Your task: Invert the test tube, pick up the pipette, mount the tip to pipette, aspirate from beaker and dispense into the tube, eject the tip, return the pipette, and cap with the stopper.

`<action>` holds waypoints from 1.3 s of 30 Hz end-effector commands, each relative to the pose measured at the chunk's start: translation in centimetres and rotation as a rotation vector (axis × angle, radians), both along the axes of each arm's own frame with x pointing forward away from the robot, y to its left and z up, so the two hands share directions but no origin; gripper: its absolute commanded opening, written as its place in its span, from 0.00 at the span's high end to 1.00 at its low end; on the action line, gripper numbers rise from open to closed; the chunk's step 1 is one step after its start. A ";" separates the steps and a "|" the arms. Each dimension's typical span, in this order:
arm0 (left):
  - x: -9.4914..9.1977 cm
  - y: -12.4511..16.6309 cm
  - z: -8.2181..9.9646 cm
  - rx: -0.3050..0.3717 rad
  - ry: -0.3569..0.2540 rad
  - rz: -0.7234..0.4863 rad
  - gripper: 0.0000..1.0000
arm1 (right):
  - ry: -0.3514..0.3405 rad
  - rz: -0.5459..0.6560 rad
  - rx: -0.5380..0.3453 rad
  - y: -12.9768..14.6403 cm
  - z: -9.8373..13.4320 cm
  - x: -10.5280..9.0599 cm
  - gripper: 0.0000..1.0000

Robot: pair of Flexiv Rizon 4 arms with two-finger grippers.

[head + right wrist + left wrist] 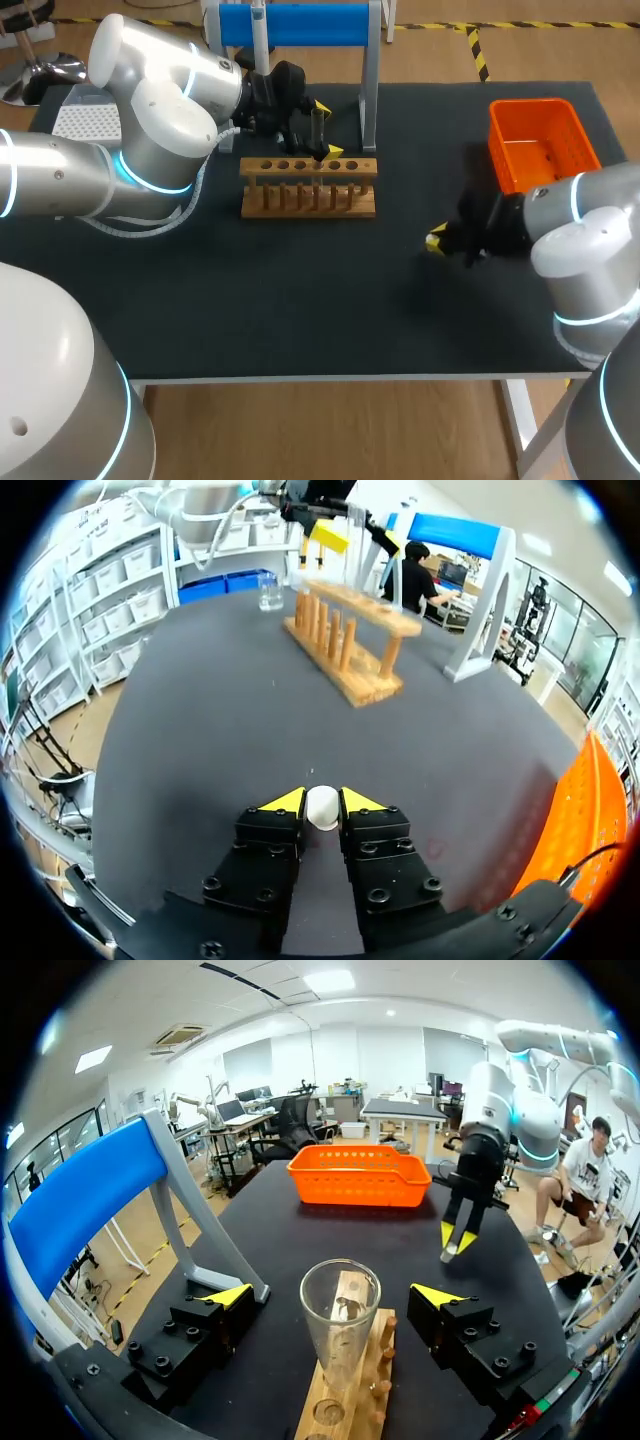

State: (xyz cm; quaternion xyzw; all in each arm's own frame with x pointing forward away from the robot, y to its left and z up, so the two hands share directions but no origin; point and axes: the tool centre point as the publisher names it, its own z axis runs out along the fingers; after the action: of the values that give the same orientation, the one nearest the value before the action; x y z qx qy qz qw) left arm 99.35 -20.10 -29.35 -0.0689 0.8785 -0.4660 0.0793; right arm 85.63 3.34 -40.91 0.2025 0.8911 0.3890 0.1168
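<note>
The tube (pixel 340 1325) stands mouth up in the rack (pixel 352 1390), still uncapped. The left gripper (pixel 335 1298) has its jaws wide open on both sides of the tube, not touching it. The right gripper (pixel 322 800), low over the counter (pixel 220 730) and well apart from the rack, holds the white stopper (pixel 322 810) in closed jaws. I judge that only the capping is left. Only the right wrist view shows the beaker (pixel 268 592); the head view hides it.
</note>
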 end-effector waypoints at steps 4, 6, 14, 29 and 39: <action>0.0 0.1 0.1 0.001 0.002 -0.003 0.00 | -0.021 0.073 0.087 -2.2 7.2 0.5 1.00; 0.0 0.1 0.1 0.001 0.002 -0.003 0.00 | -0.035 0.104 0.079 -2.1 9.2 0.8 1.00; 0.0 0.1 0.1 0.001 0.002 -0.003 0.00 | -0.050 0.213 0.045 -1.2 15.4 0.8 1.00; 0.0 0.1 0.1 0.001 0.002 -0.003 0.00 | -0.050 0.213 0.045 -1.2 15.4 0.8 1.00; 0.0 0.1 0.1 0.001 0.002 -0.003 0.00 | -0.050 0.213 0.045 -1.2 15.4 0.8 1.00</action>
State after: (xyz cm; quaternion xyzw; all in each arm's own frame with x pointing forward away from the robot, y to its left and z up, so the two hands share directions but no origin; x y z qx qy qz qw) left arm 99.34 -20.10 -29.34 -0.0690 0.8786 -0.4659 0.0792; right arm 86.51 2.26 -25.63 0.1001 0.8952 0.4241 0.0940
